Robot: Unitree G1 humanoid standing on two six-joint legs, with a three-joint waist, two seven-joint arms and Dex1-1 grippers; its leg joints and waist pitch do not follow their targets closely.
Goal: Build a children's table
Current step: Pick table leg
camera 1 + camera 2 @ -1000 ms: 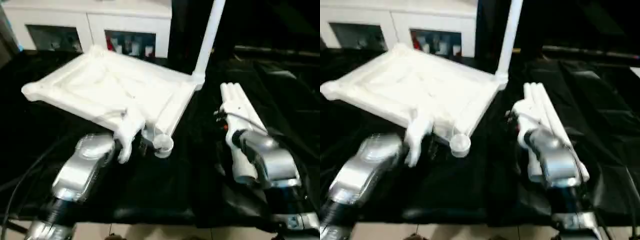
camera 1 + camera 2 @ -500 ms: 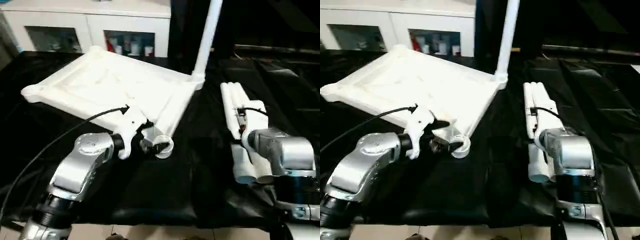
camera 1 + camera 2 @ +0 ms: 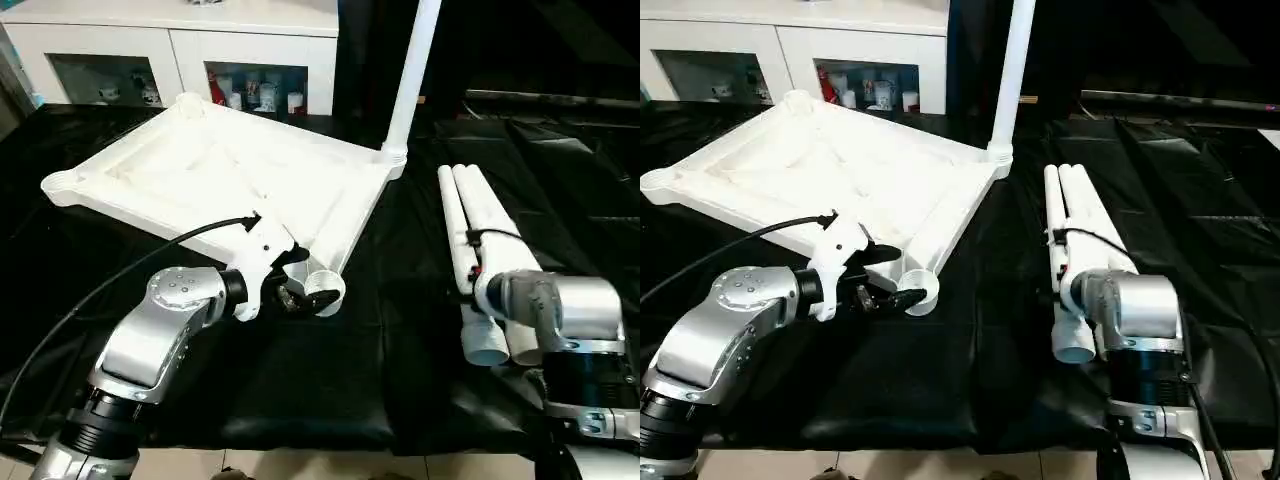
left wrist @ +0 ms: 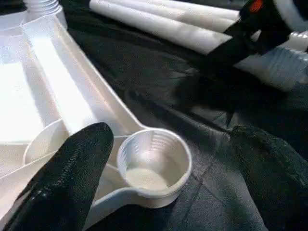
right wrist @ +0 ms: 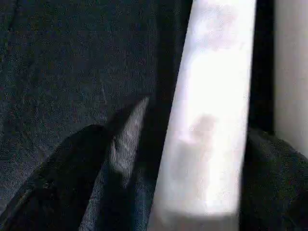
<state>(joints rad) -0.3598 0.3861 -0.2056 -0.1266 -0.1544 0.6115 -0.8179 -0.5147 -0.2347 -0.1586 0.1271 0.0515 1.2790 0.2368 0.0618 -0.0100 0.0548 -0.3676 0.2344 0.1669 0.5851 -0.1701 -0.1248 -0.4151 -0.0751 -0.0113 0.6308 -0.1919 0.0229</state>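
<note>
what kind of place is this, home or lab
Probably a lab or demo room, though hard to be sure. The work table is draped in black cloth, a white cabinet behind it holds small items on its shelves, and the children's table top lies upside down with spare legs laid out beside it.

A lab-like room: black-draped work table point(image 3: 300, 400), white glass-fronted cabinet point(image 3: 170, 50) of small bottles.
</note>
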